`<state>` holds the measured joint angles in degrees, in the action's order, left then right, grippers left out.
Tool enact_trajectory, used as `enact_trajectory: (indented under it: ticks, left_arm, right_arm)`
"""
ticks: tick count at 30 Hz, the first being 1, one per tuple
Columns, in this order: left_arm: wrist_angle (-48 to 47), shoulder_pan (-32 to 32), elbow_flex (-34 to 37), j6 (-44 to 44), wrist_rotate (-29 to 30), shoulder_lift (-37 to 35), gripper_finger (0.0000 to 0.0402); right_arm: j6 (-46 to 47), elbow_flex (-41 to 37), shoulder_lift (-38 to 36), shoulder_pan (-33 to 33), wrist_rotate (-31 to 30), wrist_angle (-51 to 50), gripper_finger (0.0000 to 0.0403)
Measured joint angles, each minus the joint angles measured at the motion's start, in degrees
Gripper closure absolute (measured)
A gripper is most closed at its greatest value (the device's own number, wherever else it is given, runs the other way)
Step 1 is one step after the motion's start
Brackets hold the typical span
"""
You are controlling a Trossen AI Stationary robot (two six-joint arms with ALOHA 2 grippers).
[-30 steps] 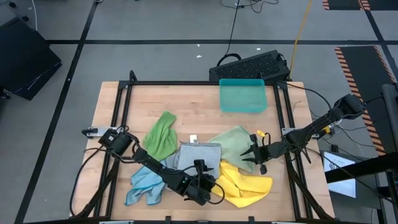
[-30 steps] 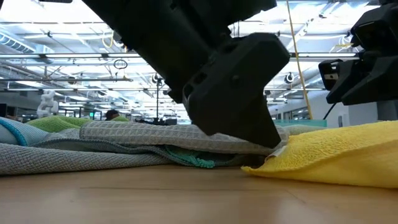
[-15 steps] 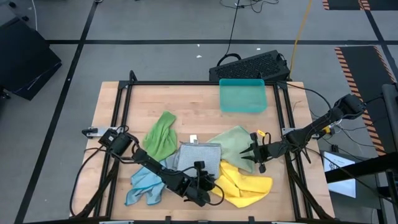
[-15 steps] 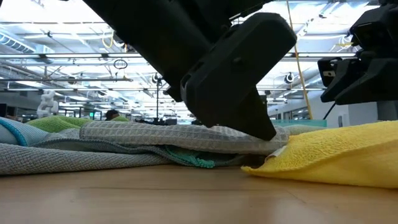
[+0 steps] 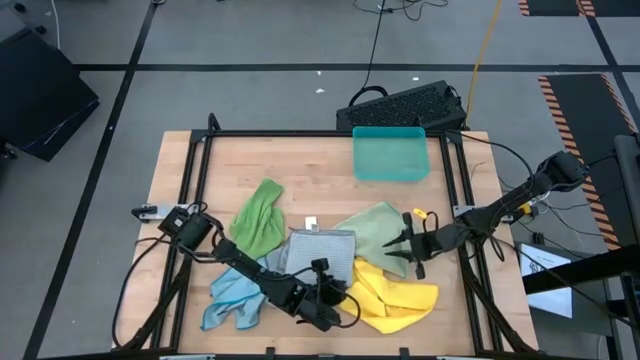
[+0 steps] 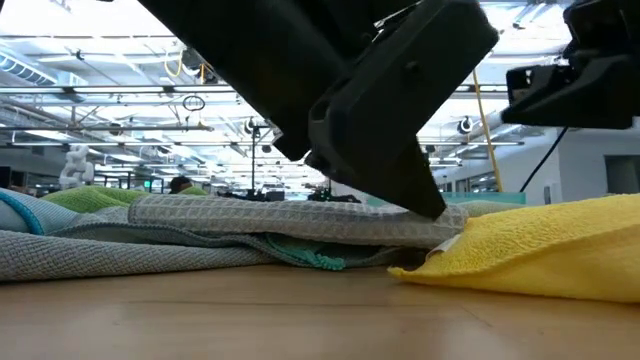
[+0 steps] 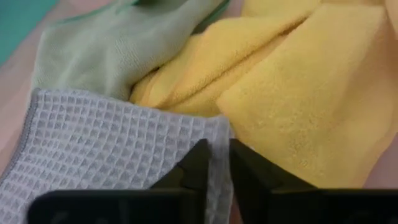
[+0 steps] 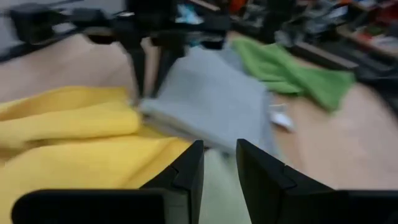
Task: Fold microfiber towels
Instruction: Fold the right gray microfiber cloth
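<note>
Left gripper (image 5: 335, 303) sits low at the near edge of the table (image 5: 300, 160), its two fingers (image 7: 198, 163) drawn in to a narrow gap over the near right corner of the grey towel (image 5: 320, 250), just beside the yellow towel (image 5: 395, 295). From the left wrist view the fingers appear to pinch the grey corner, though whether one layer or several are caught cannot be told. Right gripper (image 5: 408, 250) hangs over the pale green towel (image 5: 375, 228), its fingers (image 8: 186, 171) set a small way apart; no cloth is between them. Grey towel lies flat at the centre of the pile, resting partly on the pale green towel. Bright green towel (image 5: 258, 215) lies to its left, toward the far side, and the light blue towel (image 5: 235, 298) at the near left. Teal tray (image 5: 390, 152) stands well apart at the far side. Risks, as a judgement: if the pinch holds only the hem, the corner may slip out when raised. If the fingers have also caught the yellow towel's edge, both cloths would rise together and spoil the fold. Lifting the grey towel may also drag the pale green towel beneath it, because the two overlap.
</note>
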<state>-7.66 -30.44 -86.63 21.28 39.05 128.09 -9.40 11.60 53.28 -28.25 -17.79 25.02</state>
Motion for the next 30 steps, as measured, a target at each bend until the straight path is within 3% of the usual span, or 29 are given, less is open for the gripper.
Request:
enact_trajectory:
  ticks: [7,12,18,27,30]
  left_arm:
    - [3.75,-0.71,0.0,-3.3,0.67,-0.01,0.0203]
    - [2.96,0.02,0.06,-5.35,-0.43,0.98,0.0176]
    - [3.05,0.68,-0.04,-8.96,-1.55,1.14,0.0229]
    - [3.54,1.21,-0.04,-7.09,-4.27,1.14,0.0388]
    - [3.33,1.25,-0.04,-5.74,-4.48,1.14,0.039]
  right_arm:
    - [7.35,0.0,0.04,0.0,1.54,-4.81,0.0314]
    - [7.82,0.0,0.04,0.0,1.51,-3.79,0.0314]
    - [8.71,0.0,0.02,0.0,1.45,-3.0,0.0314]
    - [8.95,0.0,0.04,0.0,1.45,-4.58,0.0314]
    - [9.29,-0.02,0.07,0.0,1.45,-4.7,0.0314]
